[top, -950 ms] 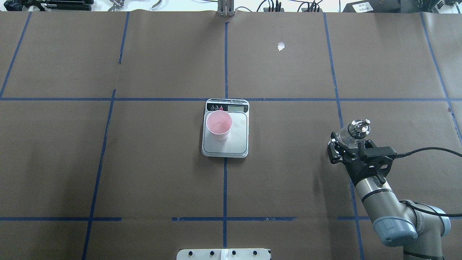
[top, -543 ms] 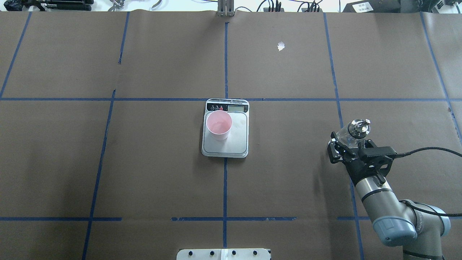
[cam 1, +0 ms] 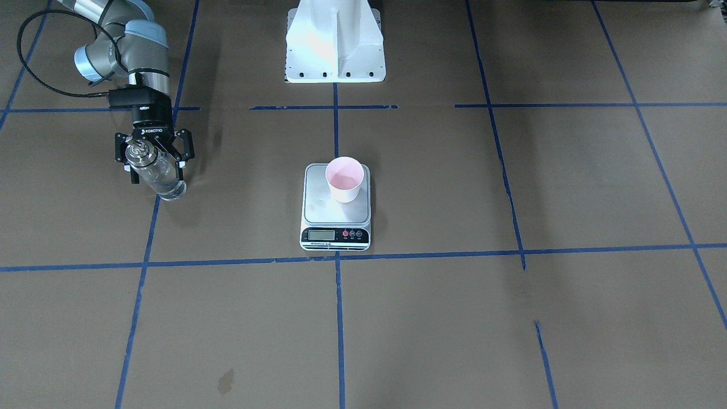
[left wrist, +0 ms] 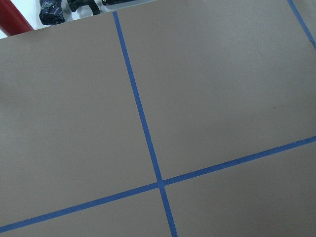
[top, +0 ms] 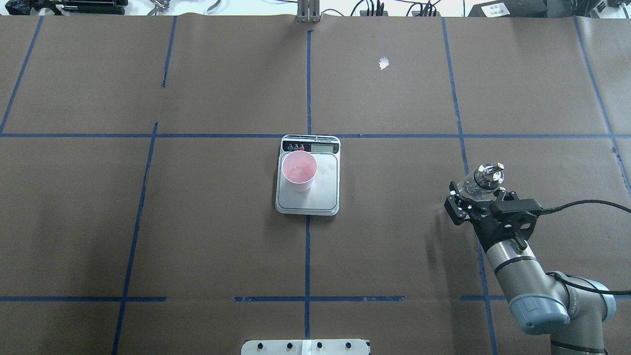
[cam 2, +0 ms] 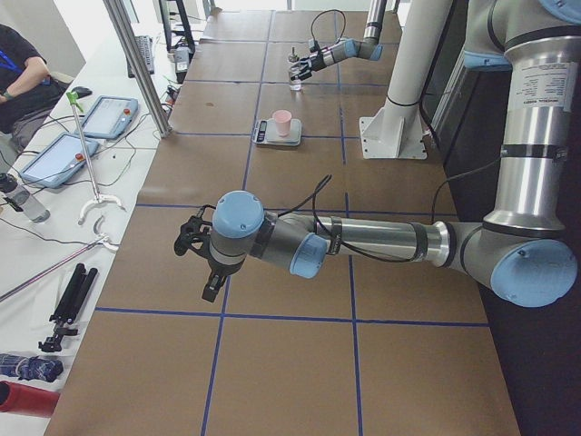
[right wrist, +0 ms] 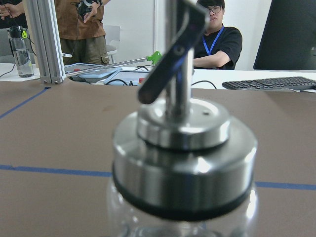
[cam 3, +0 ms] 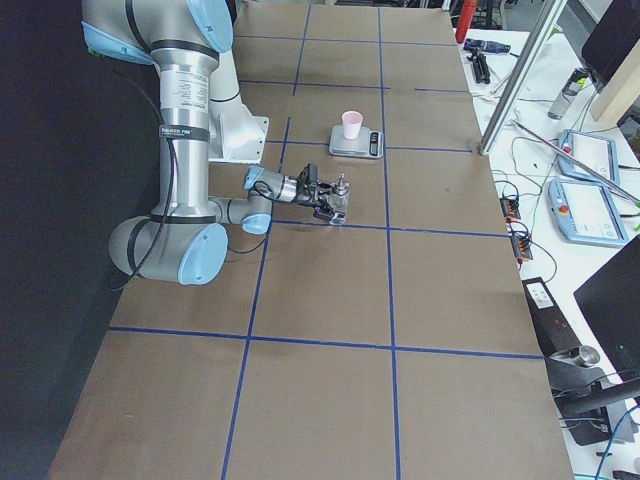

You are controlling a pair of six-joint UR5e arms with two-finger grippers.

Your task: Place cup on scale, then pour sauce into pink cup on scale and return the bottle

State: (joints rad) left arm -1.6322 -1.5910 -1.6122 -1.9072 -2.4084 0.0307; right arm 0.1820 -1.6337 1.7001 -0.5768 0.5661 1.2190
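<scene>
The pink cup (top: 298, 170) stands upright on the rear left part of the scale (top: 325, 193), at the table's middle. The clear glass bottle (cam 1: 162, 177) with its metal spout stands on the table at the robot's right. My right gripper (cam 1: 155, 169) is open, with a finger on either side of the bottle's upper body. The right wrist view is filled by the bottle's collar (right wrist: 183, 163) and spout. Clear sauce shows low in the bottle. My left gripper (cam 2: 188, 243) hangs over bare table far to the robot's left; I cannot tell if it is open or shut.
Brown paper with blue tape lines covers the table (top: 197, 222). A small white scrap (top: 383, 62) lies at the far right of centre. The white robot base (cam 1: 335, 42) stands on the near side of the scale. People and desks with tablets (cam 3: 585, 160) line the far side.
The right gripper's fingers have spread apart from the bottle and the hand has shifted slightly. Cup and scale have not moved.
</scene>
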